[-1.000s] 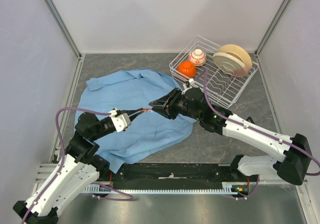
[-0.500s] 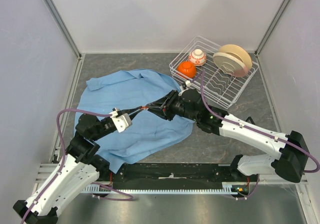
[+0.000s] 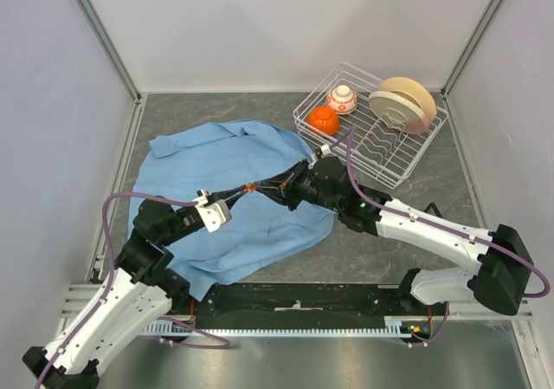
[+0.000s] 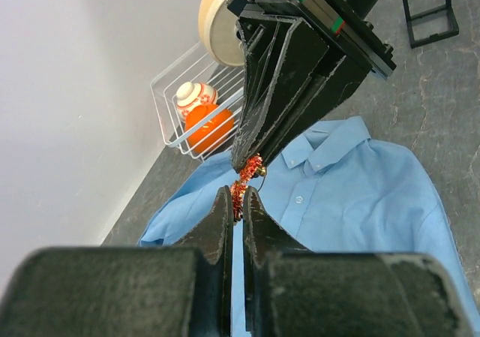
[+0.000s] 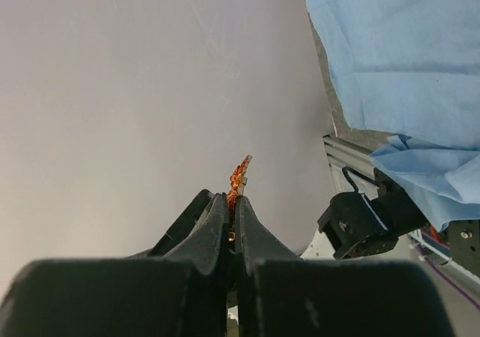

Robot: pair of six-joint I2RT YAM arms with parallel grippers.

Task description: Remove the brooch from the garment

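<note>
- Left gripper [image 4: 238, 199] is clamped on the brooch [image 4: 247, 173], and the right gripper [image 5: 232, 200] pinches its other end. It hangs between them above the shirt [image 3: 208, 155], seemingly clear of the cloth.
- Risk: two sets of tips share one tiny pin, so opposing pulls could bend it or pop it loose and drop it into the folds.
- Grey stone-look table [image 3: 216, 107], plain white walls on three sides, and a wire rack [image 3: 394, 159] with bowls at far right.
</note>
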